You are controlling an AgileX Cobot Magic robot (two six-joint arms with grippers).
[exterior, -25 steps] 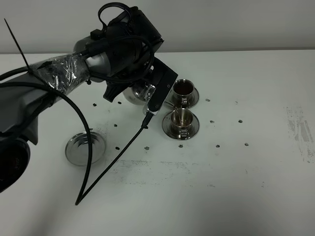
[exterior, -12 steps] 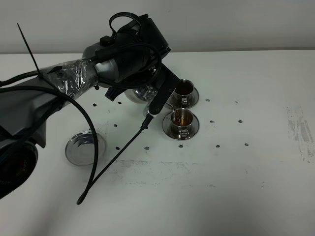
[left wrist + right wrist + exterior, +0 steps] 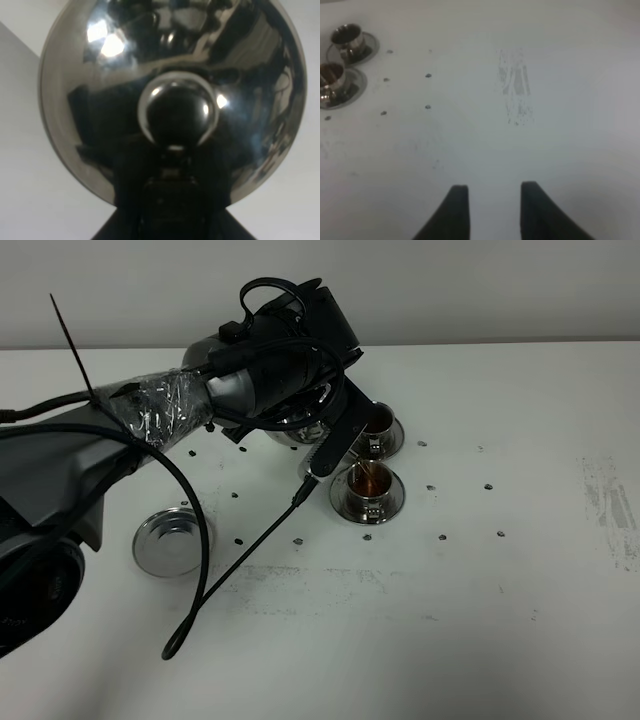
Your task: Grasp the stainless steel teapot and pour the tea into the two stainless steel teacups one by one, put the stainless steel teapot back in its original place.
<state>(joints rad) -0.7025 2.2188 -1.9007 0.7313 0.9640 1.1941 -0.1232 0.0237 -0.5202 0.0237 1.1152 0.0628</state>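
Observation:
My left gripper (image 3: 325, 435) is shut on the stainless steel teapot (image 3: 292, 426) and holds it tilted above the table, spout toward the near teacup (image 3: 367, 486). Reddish-brown tea (image 3: 369, 476) shows in that cup. The far teacup (image 3: 376, 423) also holds dark tea. Both cups stand on saucers. In the left wrist view the teapot's domed lid (image 3: 100, 75) and knob (image 3: 177, 112) fill the frame. The round steel tray (image 3: 172, 541) lies bare at the left. My right gripper (image 3: 494, 210) is open and empty over bare table, with both cups (image 3: 334, 80) far off.
A black cable (image 3: 240, 565) hangs from the left arm down onto the table between the tray and the cups. Small dark marks (image 3: 440, 536) dot the white table. A scuffed patch (image 3: 516, 95) lies at the right.
The left arm has moved right toward the cups with the teapot and tilted it further. Tea now shows in the near cup. The cable has swung along.

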